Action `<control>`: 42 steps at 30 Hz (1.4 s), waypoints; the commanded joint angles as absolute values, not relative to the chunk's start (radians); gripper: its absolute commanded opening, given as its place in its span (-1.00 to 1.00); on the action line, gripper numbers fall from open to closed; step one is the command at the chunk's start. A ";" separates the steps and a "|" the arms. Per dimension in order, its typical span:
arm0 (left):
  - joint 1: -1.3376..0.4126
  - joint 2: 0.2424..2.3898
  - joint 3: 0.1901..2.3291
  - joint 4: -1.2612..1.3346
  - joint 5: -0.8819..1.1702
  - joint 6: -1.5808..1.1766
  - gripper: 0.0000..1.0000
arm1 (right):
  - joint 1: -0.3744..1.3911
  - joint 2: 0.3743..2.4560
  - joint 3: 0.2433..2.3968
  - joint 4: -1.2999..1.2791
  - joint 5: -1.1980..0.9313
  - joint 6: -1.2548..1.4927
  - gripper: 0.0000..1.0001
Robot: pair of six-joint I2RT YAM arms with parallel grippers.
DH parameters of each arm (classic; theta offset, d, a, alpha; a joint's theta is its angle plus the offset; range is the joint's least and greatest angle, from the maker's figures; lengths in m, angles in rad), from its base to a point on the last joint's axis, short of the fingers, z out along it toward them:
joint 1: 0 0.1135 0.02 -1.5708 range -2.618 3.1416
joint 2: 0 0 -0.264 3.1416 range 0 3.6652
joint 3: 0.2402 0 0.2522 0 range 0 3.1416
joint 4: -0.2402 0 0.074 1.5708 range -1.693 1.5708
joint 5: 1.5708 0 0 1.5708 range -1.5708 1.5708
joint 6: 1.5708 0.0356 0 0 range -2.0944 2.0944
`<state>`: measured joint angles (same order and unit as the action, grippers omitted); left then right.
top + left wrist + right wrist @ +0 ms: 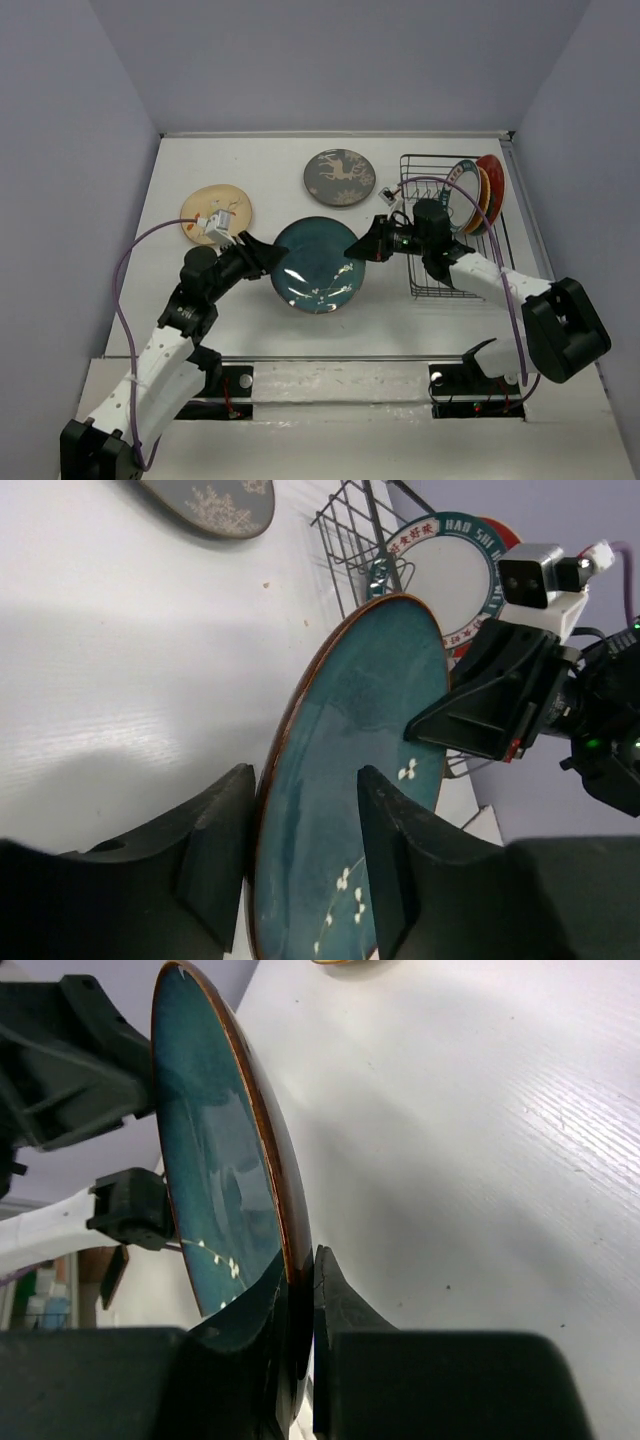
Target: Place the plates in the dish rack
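Note:
The glossy teal-blue plate (318,265) is tilted up off the table's middle, between both grippers. My right gripper (358,247) is shut on its right rim; the right wrist view shows both fingers pinching the brown edge (300,1290). My left gripper (268,255) straddles the left rim with its jaws apart, a clear gap over the plate's face (370,730). The black wire dish rack (440,285) at the right holds three upright plates: white with a teal rim (462,190), orange (483,195) and red (494,180). The grey deer plate (340,177) and the cream plate (205,212) lie flat.
The rack's near half stands open just behind my right arm. The white table ends at grey walls on the left, back and right. A raised ledge runs along the near edge by the arm bases.

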<state>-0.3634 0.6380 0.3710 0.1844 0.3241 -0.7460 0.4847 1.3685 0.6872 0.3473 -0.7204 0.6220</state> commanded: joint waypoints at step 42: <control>-0.431 0.532 0.626 -0.094 0.239 -0.339 0.98 | 0.345 1.370 1.266 -0.133 0.928 -0.167 -0.86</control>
